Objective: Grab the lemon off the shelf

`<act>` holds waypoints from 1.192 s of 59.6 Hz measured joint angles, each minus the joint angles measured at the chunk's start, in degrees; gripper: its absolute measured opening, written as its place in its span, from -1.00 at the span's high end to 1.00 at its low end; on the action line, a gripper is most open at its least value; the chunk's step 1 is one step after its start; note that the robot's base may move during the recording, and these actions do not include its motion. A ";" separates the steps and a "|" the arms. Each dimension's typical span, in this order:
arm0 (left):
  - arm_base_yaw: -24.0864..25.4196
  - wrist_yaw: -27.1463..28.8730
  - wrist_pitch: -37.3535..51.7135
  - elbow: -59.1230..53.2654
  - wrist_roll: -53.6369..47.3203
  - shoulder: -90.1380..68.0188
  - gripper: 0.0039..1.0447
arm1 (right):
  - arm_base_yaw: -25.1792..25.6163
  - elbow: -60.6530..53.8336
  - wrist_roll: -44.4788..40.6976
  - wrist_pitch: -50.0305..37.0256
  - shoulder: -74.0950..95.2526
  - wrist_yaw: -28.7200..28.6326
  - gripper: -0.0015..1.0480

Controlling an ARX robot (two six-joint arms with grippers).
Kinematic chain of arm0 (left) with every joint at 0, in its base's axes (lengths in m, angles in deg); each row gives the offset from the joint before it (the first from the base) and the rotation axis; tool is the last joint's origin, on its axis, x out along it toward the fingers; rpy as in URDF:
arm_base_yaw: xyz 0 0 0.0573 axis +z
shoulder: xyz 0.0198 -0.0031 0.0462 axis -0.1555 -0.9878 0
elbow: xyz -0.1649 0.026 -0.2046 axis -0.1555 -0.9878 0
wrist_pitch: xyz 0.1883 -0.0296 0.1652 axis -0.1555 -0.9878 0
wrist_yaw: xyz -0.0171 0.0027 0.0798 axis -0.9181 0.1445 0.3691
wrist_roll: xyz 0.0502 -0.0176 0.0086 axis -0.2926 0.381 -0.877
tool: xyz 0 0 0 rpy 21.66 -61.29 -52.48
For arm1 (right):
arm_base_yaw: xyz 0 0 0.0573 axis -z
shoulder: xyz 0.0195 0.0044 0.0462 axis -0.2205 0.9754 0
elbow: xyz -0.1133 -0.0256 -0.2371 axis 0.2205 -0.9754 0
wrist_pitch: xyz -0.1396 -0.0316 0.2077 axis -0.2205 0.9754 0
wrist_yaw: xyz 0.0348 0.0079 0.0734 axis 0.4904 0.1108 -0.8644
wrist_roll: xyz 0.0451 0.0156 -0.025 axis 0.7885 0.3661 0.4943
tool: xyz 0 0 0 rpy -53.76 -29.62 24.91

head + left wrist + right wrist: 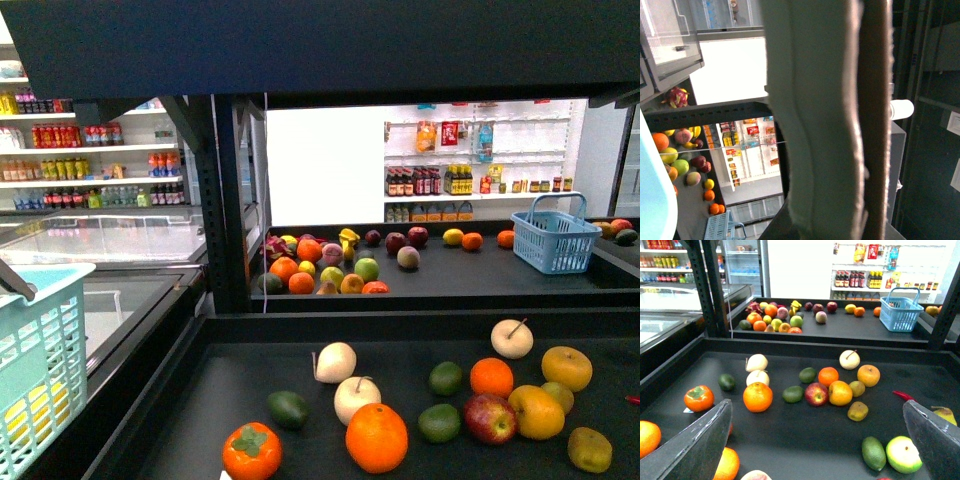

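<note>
Fingers (695,445) of the right gripper (820,450) are spread wide, empty; the left gripper (840,125) cannot be judged. On the shelf (480,275), the lemon (453,237) is seen left of the blue basket (556,240).

Front tray of the shelf (230,380) first: persimmon (250,452) sits front left, with the big orange (376,437) just to its right. A pear (357,398) is tucked right behind that orange, and the avocado (287,409) lies between persimmon and pear. Over to the right, an apple (490,418) sits in a tight cluster of fruit. On the rear tray there's a fruit heap (320,265) at the left and a basket (556,235) at the right. Between them, what may be the lemon (453,237) sits just beside a small orange (472,241), hard to tell that far back. Bottle shelves (470,180) stand behind. A second basket (40,370) is at far left, beside the shelf.
</note>
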 joint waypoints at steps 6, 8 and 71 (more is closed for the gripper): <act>0.00 0.11 0.04 0.00 -0.11 -0.26 0.89 | 0.00 0.00 0.00 0.00 0.00 0.00 -0.95; 0.00 0.13 0.04 0.00 -0.13 -0.31 0.89 | 0.00 0.00 0.00 0.00 0.00 0.00 -0.95; 4.83 -1.79 -14.69 -10.51 -11.82 11.43 -0.85 | 0.00 0.00 0.00 -0.02 -0.04 -0.02 -0.95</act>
